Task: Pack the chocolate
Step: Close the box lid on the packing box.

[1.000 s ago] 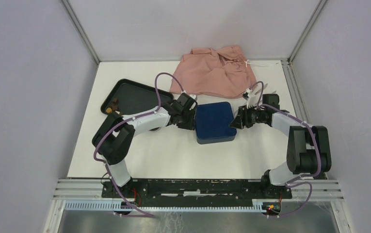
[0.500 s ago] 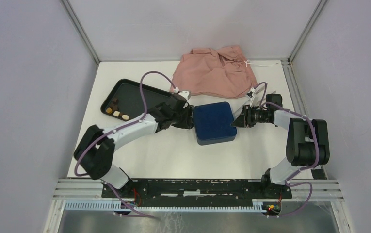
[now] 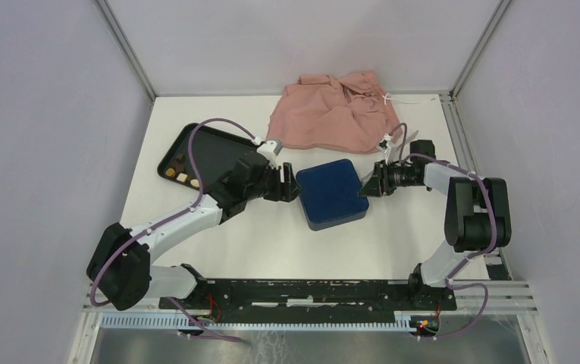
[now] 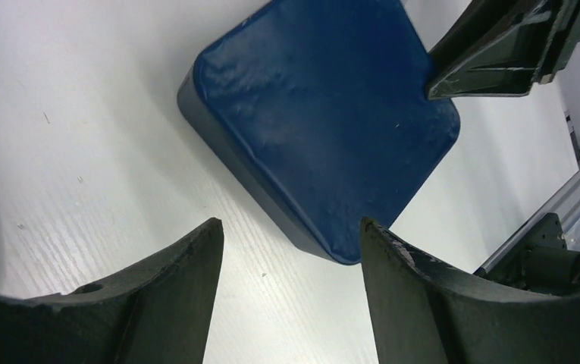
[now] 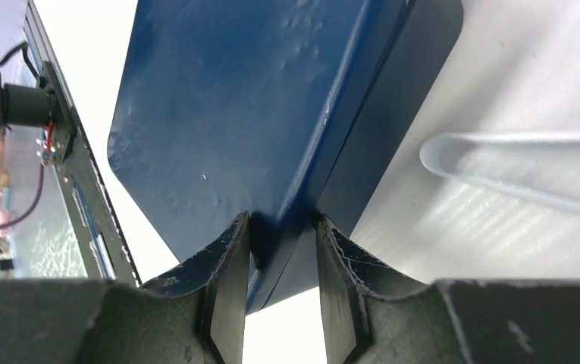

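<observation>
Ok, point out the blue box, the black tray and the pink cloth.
blue box (image 3: 332,193), top view, middle of its lid.
black tray (image 3: 214,148), top view, bare floor.
pink cloth (image 3: 336,110), top view, its centre.

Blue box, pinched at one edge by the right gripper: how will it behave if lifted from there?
Probably stiff: the blue box keeps flat faces and straight edges under the pinch of the right gripper. Held at one edge only, it will likely droop or pivot. The ridge where top meets side hints at a separate lid, which might lift off alone.
</observation>
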You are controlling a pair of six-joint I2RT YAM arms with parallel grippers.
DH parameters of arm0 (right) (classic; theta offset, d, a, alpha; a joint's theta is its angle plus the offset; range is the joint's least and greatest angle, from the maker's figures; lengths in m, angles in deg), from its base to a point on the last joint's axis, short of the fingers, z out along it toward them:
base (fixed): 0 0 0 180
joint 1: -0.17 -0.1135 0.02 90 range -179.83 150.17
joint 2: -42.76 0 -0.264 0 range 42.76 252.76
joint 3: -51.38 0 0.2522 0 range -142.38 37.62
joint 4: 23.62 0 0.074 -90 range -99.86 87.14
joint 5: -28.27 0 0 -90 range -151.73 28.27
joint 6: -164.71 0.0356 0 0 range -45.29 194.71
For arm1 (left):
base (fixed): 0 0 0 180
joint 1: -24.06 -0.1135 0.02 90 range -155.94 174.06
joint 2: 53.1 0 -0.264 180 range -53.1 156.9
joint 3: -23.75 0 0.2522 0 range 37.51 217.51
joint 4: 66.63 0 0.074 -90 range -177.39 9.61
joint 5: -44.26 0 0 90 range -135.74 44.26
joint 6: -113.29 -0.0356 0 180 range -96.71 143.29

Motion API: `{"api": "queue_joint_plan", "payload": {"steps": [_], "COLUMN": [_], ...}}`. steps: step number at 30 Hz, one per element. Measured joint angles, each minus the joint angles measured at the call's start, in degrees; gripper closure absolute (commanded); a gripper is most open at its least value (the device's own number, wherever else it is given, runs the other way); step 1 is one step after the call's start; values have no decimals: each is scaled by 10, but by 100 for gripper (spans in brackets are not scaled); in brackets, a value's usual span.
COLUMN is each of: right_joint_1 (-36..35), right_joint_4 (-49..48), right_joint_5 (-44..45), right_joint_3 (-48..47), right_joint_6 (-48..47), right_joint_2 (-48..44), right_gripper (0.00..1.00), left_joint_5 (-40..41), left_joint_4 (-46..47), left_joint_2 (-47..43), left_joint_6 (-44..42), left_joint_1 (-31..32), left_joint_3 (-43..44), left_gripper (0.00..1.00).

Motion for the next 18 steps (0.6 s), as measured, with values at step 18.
{"api": "queue_joint_plan", "payload": {"steps": [18], "right_joint_1": [-159], "right_joint_4": [153], "right_joint_5": [52], "right_joint_3": [-97], "right_joint_6": [-210], "right_joint_2": [19], "right_gripper": [39], "left_joint_5": [-51], "left_joint_4": [10], "left_joint_2": [-57], "left_joint_6": [-17], "left_joint_1": [-75], "left_joint_3": [-64], "left_gripper": [23]}}
